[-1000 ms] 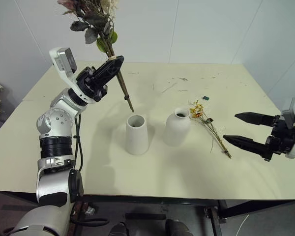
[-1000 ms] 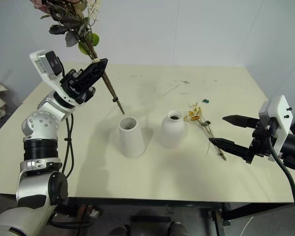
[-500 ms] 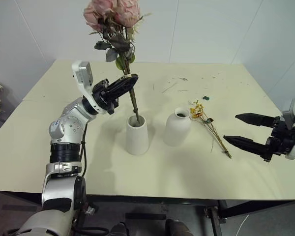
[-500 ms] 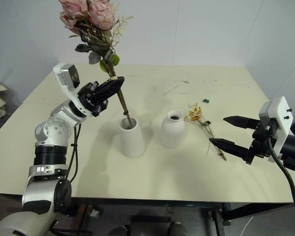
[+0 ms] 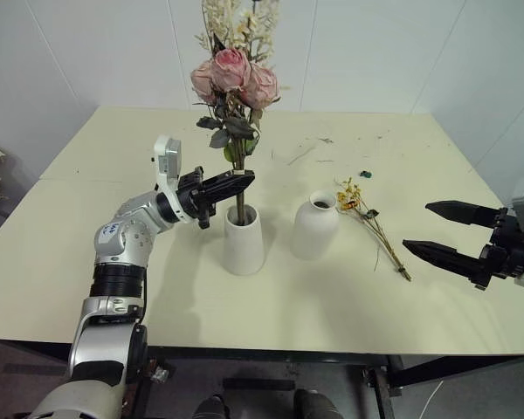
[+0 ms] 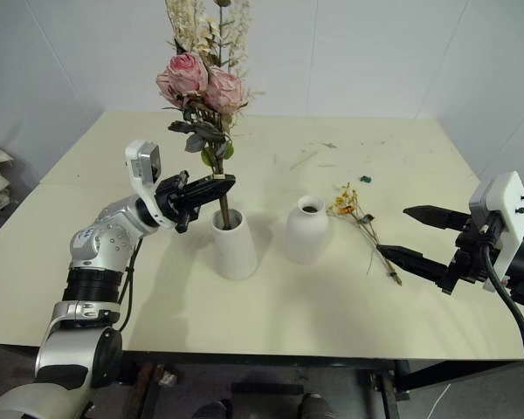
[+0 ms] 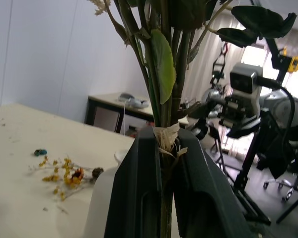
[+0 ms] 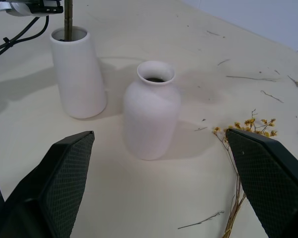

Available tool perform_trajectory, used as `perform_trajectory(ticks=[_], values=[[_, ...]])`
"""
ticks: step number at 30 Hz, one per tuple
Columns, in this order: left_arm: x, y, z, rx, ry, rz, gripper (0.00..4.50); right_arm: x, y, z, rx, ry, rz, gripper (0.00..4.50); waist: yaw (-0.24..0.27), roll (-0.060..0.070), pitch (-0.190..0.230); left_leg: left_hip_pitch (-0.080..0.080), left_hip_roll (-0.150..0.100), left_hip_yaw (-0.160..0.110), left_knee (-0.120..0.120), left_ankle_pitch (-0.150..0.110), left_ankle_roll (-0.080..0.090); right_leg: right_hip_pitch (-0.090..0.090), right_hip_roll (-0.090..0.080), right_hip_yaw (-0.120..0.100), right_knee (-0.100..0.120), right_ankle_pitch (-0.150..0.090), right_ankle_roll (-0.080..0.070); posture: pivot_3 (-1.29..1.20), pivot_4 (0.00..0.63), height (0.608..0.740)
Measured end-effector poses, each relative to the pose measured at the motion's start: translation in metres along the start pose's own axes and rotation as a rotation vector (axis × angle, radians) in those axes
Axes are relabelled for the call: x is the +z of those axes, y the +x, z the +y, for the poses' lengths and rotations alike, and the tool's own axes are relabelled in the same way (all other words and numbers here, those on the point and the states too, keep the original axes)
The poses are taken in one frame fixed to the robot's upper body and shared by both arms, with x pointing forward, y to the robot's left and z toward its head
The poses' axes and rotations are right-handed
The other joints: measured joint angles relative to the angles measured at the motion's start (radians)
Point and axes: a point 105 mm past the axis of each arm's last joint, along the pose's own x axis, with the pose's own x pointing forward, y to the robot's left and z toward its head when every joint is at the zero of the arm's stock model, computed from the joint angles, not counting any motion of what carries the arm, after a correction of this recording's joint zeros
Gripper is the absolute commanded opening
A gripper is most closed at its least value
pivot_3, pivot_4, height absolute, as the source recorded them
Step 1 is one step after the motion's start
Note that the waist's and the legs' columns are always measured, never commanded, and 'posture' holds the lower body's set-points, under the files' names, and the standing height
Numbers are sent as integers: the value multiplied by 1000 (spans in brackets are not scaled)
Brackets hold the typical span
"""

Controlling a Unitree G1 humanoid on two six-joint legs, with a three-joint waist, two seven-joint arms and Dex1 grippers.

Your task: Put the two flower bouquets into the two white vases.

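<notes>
Cream tabletop (image 5: 271,305): a pale matte surface is carrying everything, with small bits of debris lying toward its far side.
Right gripper (image 5: 443,232): its two black fingers are standing wide apart and empty, hovering near the table's right edge.
Thin sprig of tiny yellow flowers (image 5: 367,218): it is lying flat on the table between the bottle vase and the right gripper, touching neither.
Tapered white ceramic cone vase (image 5: 243,240): it is standing upright at the table's middle, with the bouquet's stems reaching down into its wide mouth.
Rounded white bottle-shaped vase (image 5: 315,225): it is standing upright just beside the cone vase, its narrow mouth holding nothing.
Left gripper (image 5: 237,182): its fingers are pinching the bouquet's stems just above the cone vase's rim.
Large bunch of pink roses, beige grasses and green leaves (image 5: 233,78): it is rising nearly upright above the gripper.
</notes>
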Motion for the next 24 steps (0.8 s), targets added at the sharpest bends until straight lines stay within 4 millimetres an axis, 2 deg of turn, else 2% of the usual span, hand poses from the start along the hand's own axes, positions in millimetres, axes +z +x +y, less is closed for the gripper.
perform_trajectory(ticks=[7, 9, 13, 21, 24], values=[[-7, -2, -2, -15, -6, 47, 41, 0, 0, 1, 2, 1, -1, 4500, -1, 0, 0, 0, 0, 0, 0, 0, 0, 0, 0, 0, -1, -1, -1, 0, 150, 740], [-8, -1, -2, -21, -1, 55, 781, 0, 0, 1, 2, 0, -1, 4500, 0, 0, 0, 0, 0, 0, -1, 0, 0, 0, 0, 0, -1, -1, -1, 0, 150, 740], [-12, 0, -6, -55, 8, 86, 1889, 0, 0, 1, 2, 0, -1, 4500, 0, 0, 0, 0, 0, 0, -1, 0, 0, 0, 0, 0, -2, -1, -1, 0, 150, 740], [-15, -2, -7, -67, 45, 129, 4426, 0, 0, 0, -3, 1, -1, 4500, 0, 0, 0, 0, 0, 0, -1, 0, 0, 0, 0, 0, -3, -1, -2, 0, 150, 740], [-15, -3, -6, -67, 57, 139, 4468, 0, 0, 0, -5, 1, -1, 4500, 0, 0, 0, 0, 0, 0, -1, 0, 0, 0, 0, 0, -3, -1, -2, 0, 150, 740]])
